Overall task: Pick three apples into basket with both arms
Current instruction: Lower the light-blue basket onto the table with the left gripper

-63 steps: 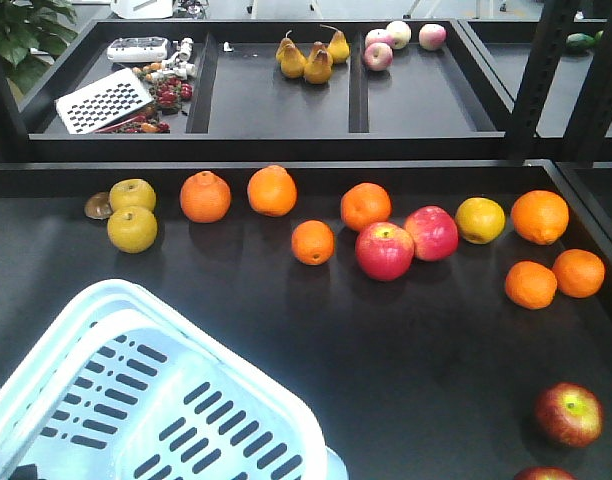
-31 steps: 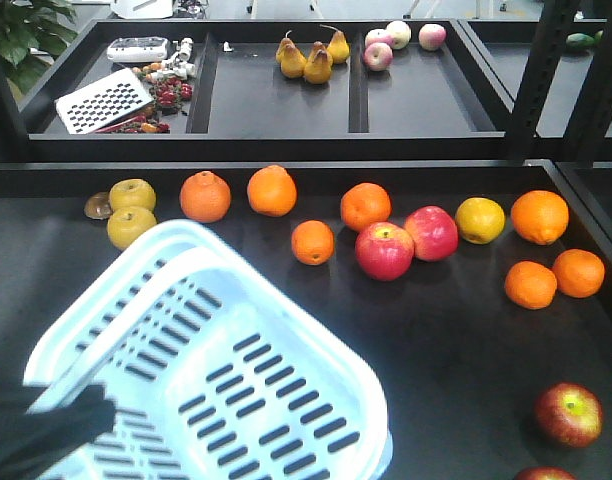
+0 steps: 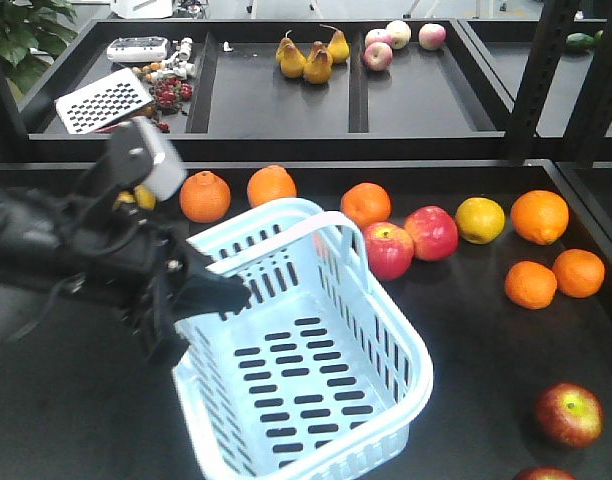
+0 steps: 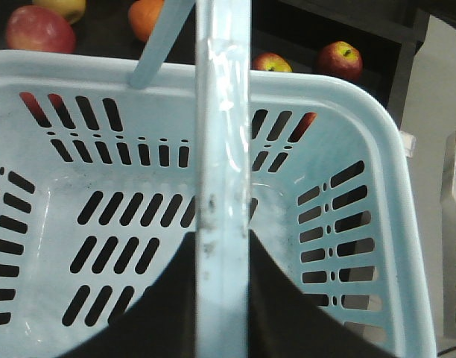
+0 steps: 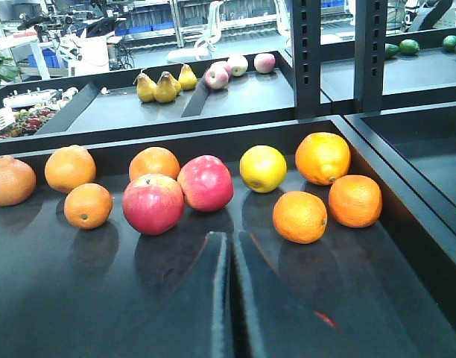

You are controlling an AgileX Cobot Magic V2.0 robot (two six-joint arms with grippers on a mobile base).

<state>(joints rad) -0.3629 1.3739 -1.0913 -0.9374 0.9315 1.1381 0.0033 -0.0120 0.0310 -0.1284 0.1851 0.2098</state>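
Note:
The pale blue basket hangs tilted above the middle of the black table. My left gripper is shut on the basket's handle, which runs between the black fingers. Inside, the basket holds nothing. Two dark red apples with yellow-green stem ends lie at the near right, one whole and one cut by the frame edge; the left wrist view shows both beyond the basket rim. My right gripper is shut and holds nothing, low over the table in front of the fruit.
Two brighter pink-red apples sit just right of the basket. Oranges and a yellow fruit line the back row. A raised back shelf holds pears and a grater. A dark post stands right.
The left arm has come into view and carried the basket up and rightward from the near left corner to the middle, hiding one small orange.

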